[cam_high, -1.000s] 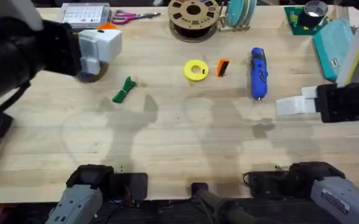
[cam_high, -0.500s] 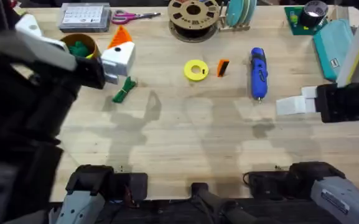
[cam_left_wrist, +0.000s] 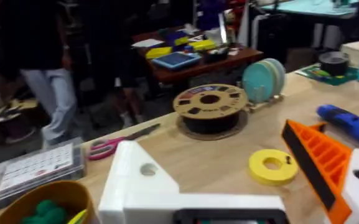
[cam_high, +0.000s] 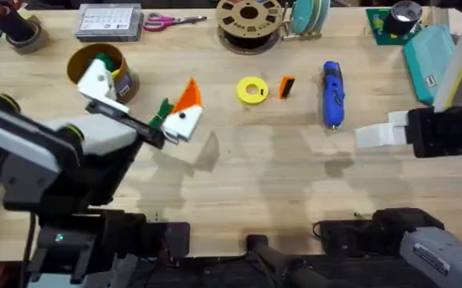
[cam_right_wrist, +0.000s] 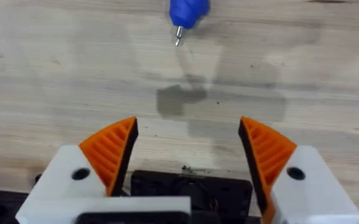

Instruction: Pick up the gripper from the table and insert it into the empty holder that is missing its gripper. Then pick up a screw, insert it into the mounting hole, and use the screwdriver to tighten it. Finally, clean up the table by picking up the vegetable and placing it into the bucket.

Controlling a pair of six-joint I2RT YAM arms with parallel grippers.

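At the far left the mustard-yellow bucket (cam_high: 77,62) stood near the table's back edge with a green bundle inside it. The left gripper (cam_high: 144,90) hung just beside it, fingers spread wide and grasping nothing. One finger was the plain white holder (cam_high: 99,80), with no orange pad. The other white finger block carried its orange tip (cam_high: 189,96). In the left wrist view the bare holder (cam_left_wrist: 140,182) showed a round mounting hole in its face. The vegetable (cam_high: 163,111), a small dark-green sprig, lay on the wood touching or just under the tipped finger; which, I could not tell.

Further right sat a yellow roll (cam_high: 251,90). Just beside it, the loose orange gripper tip (cam_high: 287,86) lay untouched on the table. The blue screwdriver (cam_high: 332,94) lay near it, its thin tip pointing toward the robot.

At the right edge the right gripper (cam_high: 367,136) hovered low and well apart from the loose tip. Its two orange pads (cam_right_wrist: 111,149) were parted and held nothing.

The first step looked barely begun: fetching the loose tip. The next move probably fell to the left arm. The right arm would need to reach past the screwdriver, pinch the small wedge by its sides, and line it up with the left arm's bare holder.
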